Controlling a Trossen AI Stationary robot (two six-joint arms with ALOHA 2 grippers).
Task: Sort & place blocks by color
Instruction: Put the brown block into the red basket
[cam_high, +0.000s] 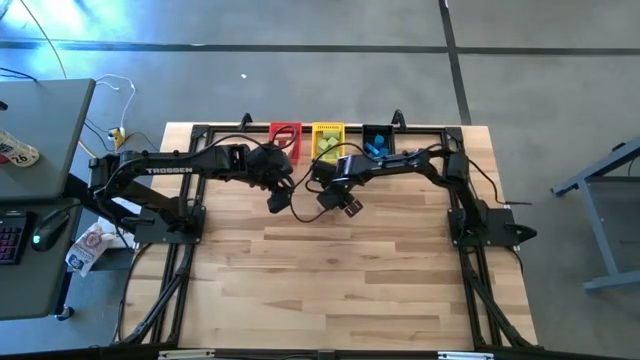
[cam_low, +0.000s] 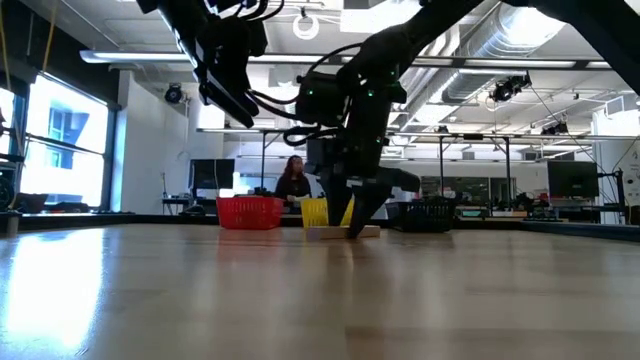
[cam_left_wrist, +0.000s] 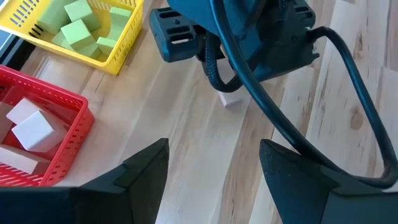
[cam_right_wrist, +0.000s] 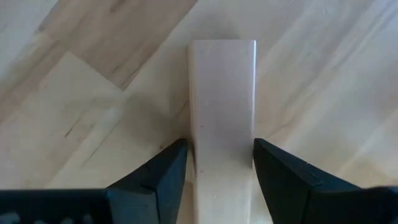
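While the bins at the counter's (cam_high: 330, 270) far edge already hold sorted blocks, one pale wood bar (cam_right_wrist: 222, 118) is left, flat on the counter. Right pincer (cam_right_wrist: 217, 168) straddles it, fingers touching both sides, apparently gripping, not lifted. Left pincer (cam_left_wrist: 208, 168) hangs spread and empty nearby. Counts: three bins; red bin (cam_left_wrist: 59, 134) about three pale blocks; yellow bin (cam_left_wrist: 118, 43) at least four green; black bin (cam_high: 378, 140) blue ones, number unclear. Judged nearly finished

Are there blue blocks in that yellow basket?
No, the left wrist view shows the yellow basket holding only light green blocks; nothing blue lies in it.
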